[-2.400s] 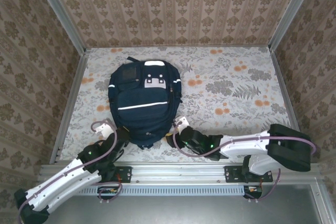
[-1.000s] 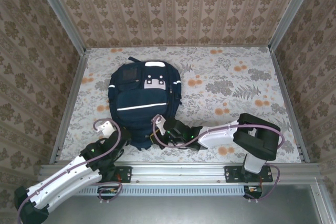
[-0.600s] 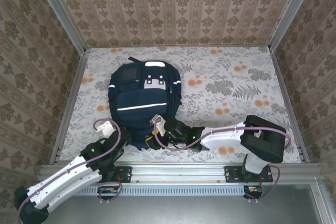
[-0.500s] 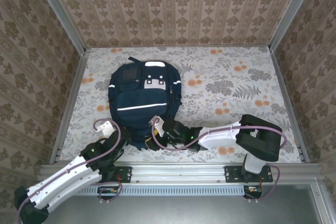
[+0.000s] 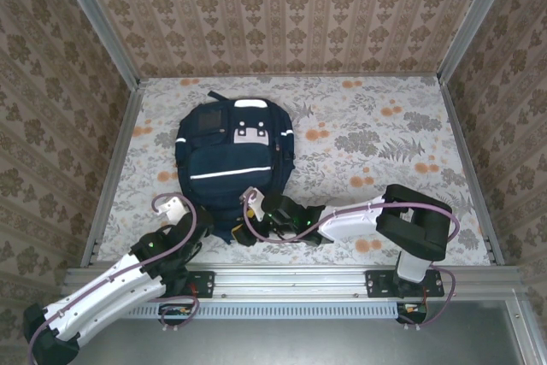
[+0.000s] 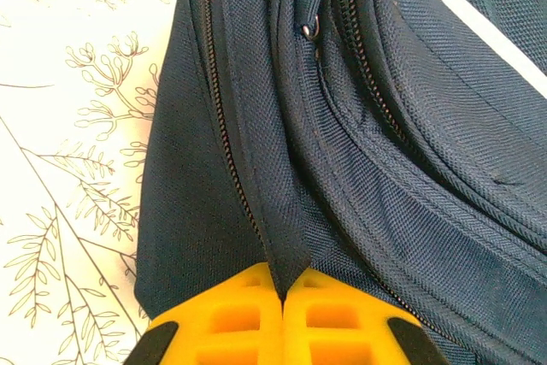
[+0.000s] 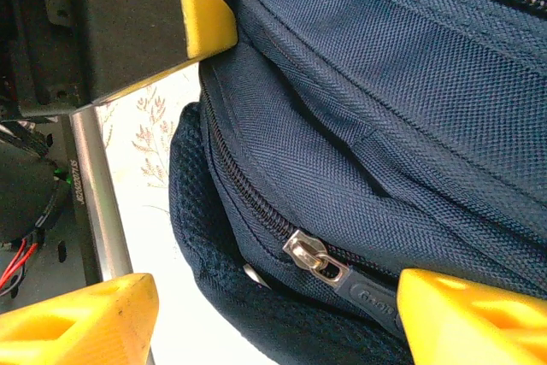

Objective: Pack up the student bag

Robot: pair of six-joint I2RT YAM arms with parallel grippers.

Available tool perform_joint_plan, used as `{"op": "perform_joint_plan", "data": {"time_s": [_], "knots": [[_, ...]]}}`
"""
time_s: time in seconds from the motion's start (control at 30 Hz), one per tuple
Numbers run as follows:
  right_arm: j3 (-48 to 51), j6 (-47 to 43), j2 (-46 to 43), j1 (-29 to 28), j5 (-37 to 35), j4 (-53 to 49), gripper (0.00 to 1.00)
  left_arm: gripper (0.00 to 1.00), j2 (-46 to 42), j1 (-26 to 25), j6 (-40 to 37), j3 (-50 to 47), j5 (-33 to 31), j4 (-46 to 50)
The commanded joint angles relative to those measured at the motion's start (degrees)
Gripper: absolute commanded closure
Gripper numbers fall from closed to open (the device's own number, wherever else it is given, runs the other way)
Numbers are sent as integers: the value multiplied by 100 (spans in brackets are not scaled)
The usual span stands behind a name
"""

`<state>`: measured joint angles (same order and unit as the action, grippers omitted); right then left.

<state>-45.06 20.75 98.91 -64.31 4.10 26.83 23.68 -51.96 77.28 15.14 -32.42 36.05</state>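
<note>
Floral-print desk boxed on three sides by patterned walls, with a metal rail along the near edge. Left of centre on the desk, lying flat: navy bag, top end toward the far wall, white stripe across the front, grey-white patch near the top. At the bag's near-left corner, left pincer, clenched on the bag: in the left wrist view, yellow fingers pressed together, with a ridge of navy fabric beside a zip line tapering into the seam between them. Higher in that same view, a small zip tab on the next zip line, and floral desk cloth to the left of the bag. At the bag's near edge, just right of the left pincer, right pincer, released: in the right wrist view, yellow fingers wide apart at the lower corners; contact with the bag: cannot tell. Between them, the bag's bottom side, with a metal zip pull joined to a dark rubber tab, and mesh padding below the zip. Top left in the right wrist view, one yellow-tipped finger of the left pincer against the bag fabric, the rail running down beside it.
</note>
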Motion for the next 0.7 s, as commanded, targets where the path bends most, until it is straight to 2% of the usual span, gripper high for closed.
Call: {"op": "perform_joint_plan", "data": {"time_s": [0.0, 0.23, 0.43, 0.57, 0.67], "knots": [[116, 62, 177, 191, -642, -204, 23, 100, 21, 3, -151, 82, 158, -71], [356, 103, -45, 183, -944, -260, 22, 99, 14, 4, -207, 103, 163, -44], [851, 363, -424, 189, -831, 257, 21, 63, 13, -56, -423, 274, 600, 30], [964, 383, -543, 184, -962, 297, 20, 53, 88, -424, -317, 358, 732, 28], [960, 411, -498, 187, -990, 373, 20, 51, 321, -908, -119, 535, 534, 125]]}}
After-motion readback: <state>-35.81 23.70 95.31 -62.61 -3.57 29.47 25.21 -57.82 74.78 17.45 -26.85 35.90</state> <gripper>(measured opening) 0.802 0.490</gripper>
